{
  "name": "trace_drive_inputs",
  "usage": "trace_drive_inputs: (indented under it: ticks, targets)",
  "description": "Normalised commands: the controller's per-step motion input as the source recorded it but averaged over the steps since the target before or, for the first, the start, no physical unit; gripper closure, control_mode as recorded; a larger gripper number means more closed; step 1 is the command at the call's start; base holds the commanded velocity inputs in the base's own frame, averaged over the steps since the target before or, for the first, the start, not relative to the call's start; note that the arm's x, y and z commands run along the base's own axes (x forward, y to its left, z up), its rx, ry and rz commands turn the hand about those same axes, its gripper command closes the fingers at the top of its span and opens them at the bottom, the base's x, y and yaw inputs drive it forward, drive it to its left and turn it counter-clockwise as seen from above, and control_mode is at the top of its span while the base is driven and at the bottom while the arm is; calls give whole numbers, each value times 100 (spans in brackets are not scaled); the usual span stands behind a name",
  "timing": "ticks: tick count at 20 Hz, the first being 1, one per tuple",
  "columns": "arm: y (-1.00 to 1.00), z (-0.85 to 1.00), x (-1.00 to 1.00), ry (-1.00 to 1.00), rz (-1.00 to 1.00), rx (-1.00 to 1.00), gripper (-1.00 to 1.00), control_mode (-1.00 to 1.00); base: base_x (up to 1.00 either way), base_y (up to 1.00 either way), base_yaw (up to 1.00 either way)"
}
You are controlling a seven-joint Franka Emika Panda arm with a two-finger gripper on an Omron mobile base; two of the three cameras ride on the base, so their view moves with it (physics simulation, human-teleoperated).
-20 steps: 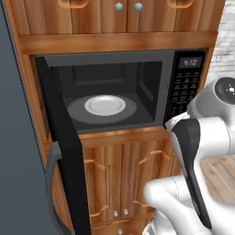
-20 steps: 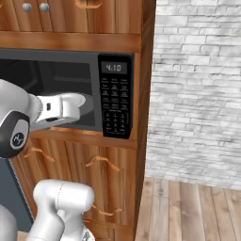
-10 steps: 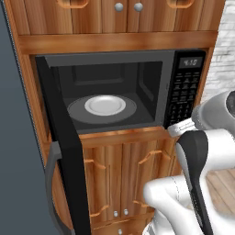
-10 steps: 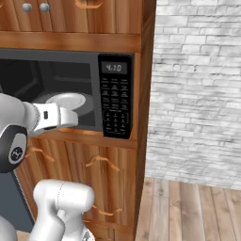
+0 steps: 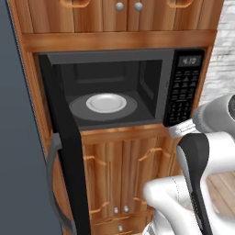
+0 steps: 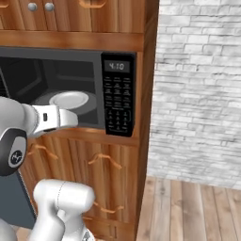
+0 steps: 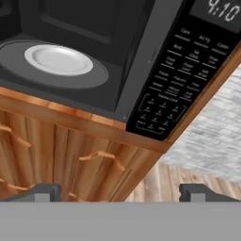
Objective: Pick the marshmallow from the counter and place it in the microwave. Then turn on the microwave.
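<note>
Microwave (image 5: pixel 124 87): large black built-in box, set in a wooden cabinet wall; cavity dark, smooth and matte.
Door (image 5: pixel 64 137): swung wide to the left, seen edge-on as a tall black slab, with a grey curved handle (image 5: pixel 53 183) on its outer face.
Keypad (image 6: pixel 117 104): glossy black panel at the microwave's right edge, rows of small pale-lettered buttons, with a digital display (image 7: pixel 221 9) reading 4:10 above them.
Turntable (image 5: pixel 103 106): flat grey disc on the cavity floor, round and low.
Plate (image 7: pixel 59 59): white, shallow, smooth, resting at the centre of the turntable; its top looks bare.
Marshmallow: I cannot make it out on the plate or elsewhere in the cavity; where it lies cannot be told.
Tool (image 7: pixel 120 190): two small dark fingertips stand wide apart at the bottom of the hand view, nothing between them; it sits outside the cavity, below the microwave's front lower right corner.
Cabinets (image 5: pixel 124 174): warm brown wood with vertical grain, curved wooden pulls and small round metal knobs, above and below the microwave.
Wall (image 6: pixel 197 84): pale grey brick, rough-looking, right of the cabinet.
Floor (image 6: pixel 188 212): light wooden planks.
</note>
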Motion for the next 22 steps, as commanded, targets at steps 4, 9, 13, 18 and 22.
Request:
trace_drive_inputs:
  ticks: [4,9,13,18,22]
  targets:
    - [0,0,0,0,0,0,-100,100,-44,-2,3]
    - [0,0,0,0,0,0,-100,100,-56,0,2]
    - [0,0,0,0,0,0,-100,100,-60,0,2]
    - [0,0,0,0,0,0,-100,100,-59,0,2]
    - [0,0,0,0,0,0,-100,100,-47,16,0]
